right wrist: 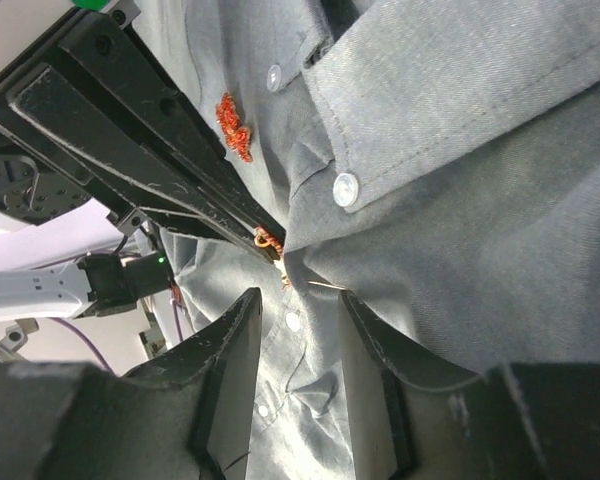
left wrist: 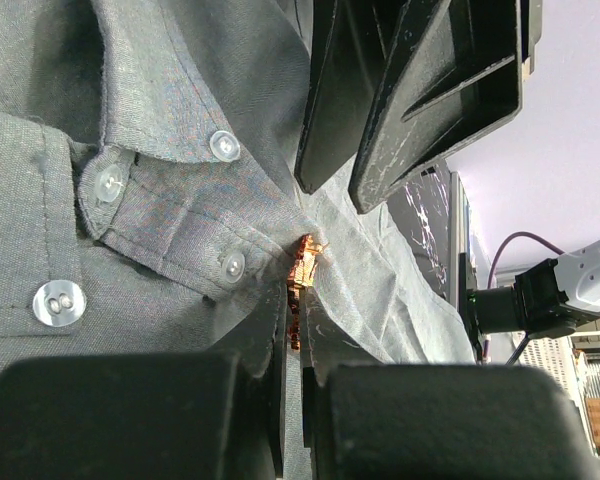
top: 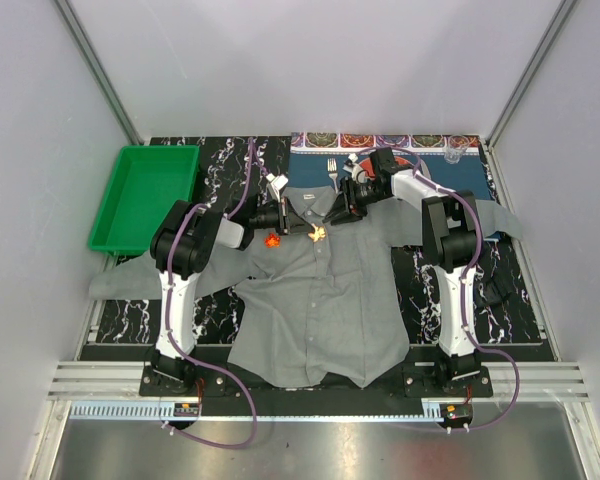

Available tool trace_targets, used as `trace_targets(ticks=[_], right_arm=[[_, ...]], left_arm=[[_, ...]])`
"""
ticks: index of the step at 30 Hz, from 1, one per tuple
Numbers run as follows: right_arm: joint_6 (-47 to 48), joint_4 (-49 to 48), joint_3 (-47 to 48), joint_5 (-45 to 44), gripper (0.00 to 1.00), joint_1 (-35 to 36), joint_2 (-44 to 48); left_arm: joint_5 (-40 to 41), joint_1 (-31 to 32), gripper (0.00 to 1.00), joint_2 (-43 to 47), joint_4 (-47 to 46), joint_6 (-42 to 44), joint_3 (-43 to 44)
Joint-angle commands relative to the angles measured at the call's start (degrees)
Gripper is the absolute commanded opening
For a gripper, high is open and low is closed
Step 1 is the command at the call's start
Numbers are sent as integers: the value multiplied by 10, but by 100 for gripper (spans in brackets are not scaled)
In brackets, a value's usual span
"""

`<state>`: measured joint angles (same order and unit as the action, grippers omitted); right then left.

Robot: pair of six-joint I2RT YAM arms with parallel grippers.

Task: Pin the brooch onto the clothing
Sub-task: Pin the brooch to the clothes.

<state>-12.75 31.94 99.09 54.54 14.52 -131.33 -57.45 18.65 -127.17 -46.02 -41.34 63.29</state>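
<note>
Left pincer (left wrist: 300,325) clamped on brooch (left wrist: 305,262), holding it against shirt (left wrist: 160,210) placket. Right pincer (right wrist: 298,305) part-open, straddling fabric there, likely to steady it.

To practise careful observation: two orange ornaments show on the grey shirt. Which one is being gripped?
The paler brooch, pinched by the left gripper; the redder one lies ungripped on the shirt.

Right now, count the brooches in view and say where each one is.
2. A red brooch rests on the shirt near the collar. A coppery brooch is pinched in the shut left gripper against the shirt front. Others could be hidden from view.
</note>
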Motion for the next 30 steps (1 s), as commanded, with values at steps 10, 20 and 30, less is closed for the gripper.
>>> trace_targets(ticks=[10, 20, 30], right_arm=[[3, -7, 4, -33, 45, 4, 1], [9, -14, 13, -1, 39, 8, -1], [23, -2, 0, 21, 30, 12, 7]], left_arm=[[-6, 2, 0, 1, -26, 14, 17], [-4, 4, 0, -2, -20, 16, 22], [-6, 5, 0, 0, -7, 24, 26]])
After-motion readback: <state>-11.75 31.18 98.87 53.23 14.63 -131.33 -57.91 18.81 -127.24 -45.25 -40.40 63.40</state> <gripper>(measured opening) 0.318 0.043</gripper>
